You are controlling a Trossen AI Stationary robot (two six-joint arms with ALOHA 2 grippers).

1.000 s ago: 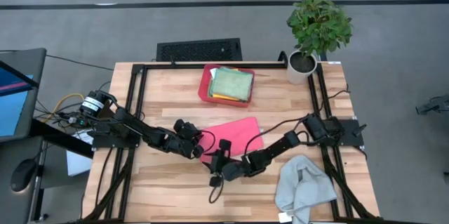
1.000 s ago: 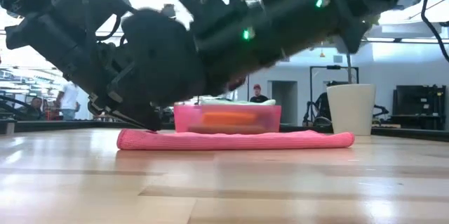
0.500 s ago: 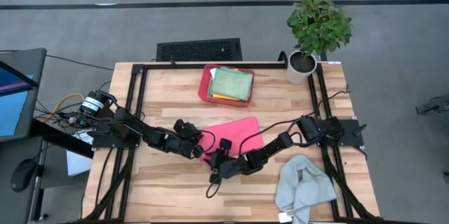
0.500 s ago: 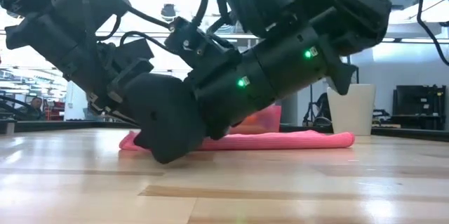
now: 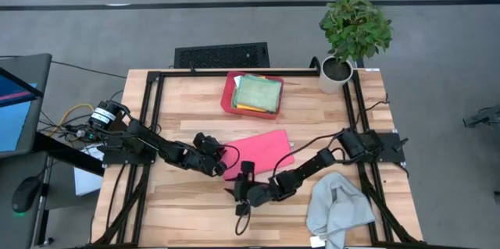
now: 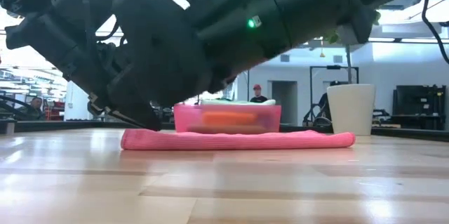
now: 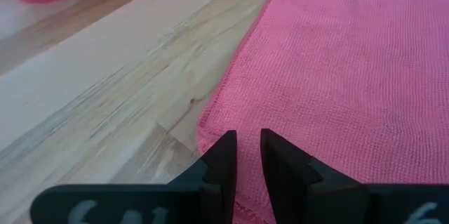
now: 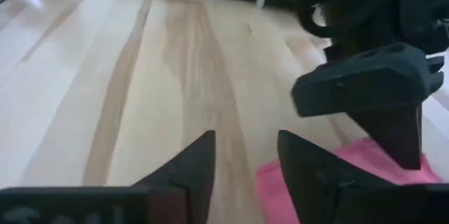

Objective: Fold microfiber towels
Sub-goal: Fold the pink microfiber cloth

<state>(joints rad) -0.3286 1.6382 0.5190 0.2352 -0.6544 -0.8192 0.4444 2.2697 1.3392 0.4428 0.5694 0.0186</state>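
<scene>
A pink microfiber towel [image 5: 262, 149] lies folded flat on the middle of the table, seen as a low strip in the low view [image 6: 280, 140]. My left gripper [image 5: 225, 163] reaches in from the table's left and rests slightly open on the towel's left end. My right gripper [image 5: 237, 194] hangs open just off the towel's near left corner [image 8: 280, 185], over bare wood and touching nothing. A grey towel [image 5: 340, 206] lies crumpled at the near right. Several folded towels, a green one on top, lie in the red tray [image 5: 252, 93] at the far middle. My left gripper touches the pink towel's left edge [image 7: 217, 122], close to a corner, with its two nearly closed fingers [image 7: 228, 155]. The fingers slant down from the table's left. The towel lies flat on the table.
A potted plant [image 5: 351, 34] stands at the far right corner. A black frame [image 5: 156, 85] runs along the table's edges. There is bare wood near the front left [image 5: 172, 210].
My right gripper dipped to the table at the pink towel's near left corner. It then drew back up and toward the near edge. The left gripper has kept still on the towel, which lies as before.
</scene>
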